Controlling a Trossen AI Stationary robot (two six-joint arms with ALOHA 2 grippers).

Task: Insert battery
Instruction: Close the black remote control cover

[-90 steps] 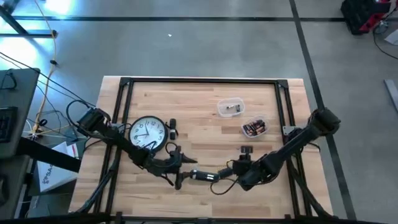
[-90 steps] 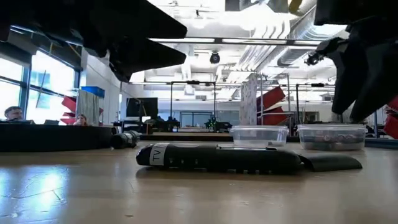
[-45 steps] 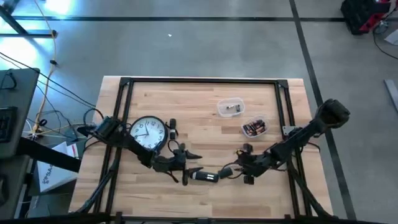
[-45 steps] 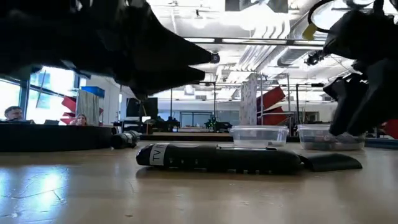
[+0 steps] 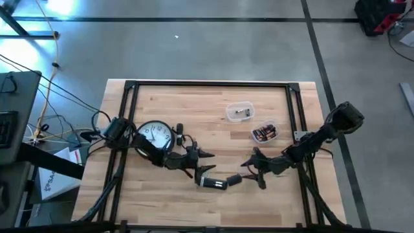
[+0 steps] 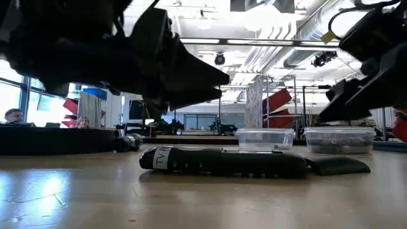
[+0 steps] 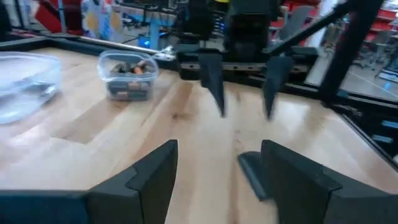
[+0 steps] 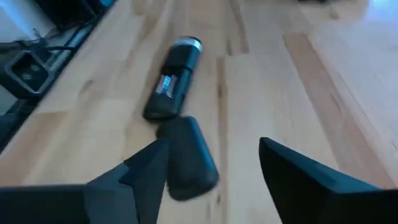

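A black remote (image 5: 212,184) lies flat on the wooden table near its front edge, and it also shows in the right wrist view (image 8: 174,87). Its loose black cover (image 5: 233,179) rests on the table at the remote's right end. Batteries sit in a clear tub (image 5: 264,133) at the back right. My left gripper (image 5: 209,161) hovers open just beyond the remote's left end. My right gripper (image 5: 251,169) hovers open to the right of the cover (image 8: 186,158). In the left wrist view my left gripper (image 7: 217,162) faces my right gripper (image 7: 242,81).
A round white clock (image 5: 154,136) lies under my left arm at the left. A second clear tub (image 5: 239,112) stands to the left of the battery tub. A black frame (image 5: 207,84) runs around the table's edges. Bare wood lies between the two grippers.
Both grippers have risen and drawn back from the remote toward the table's far edge. My left gripper has also gone toward the right edge. The remote and its cover have stayed where they were.
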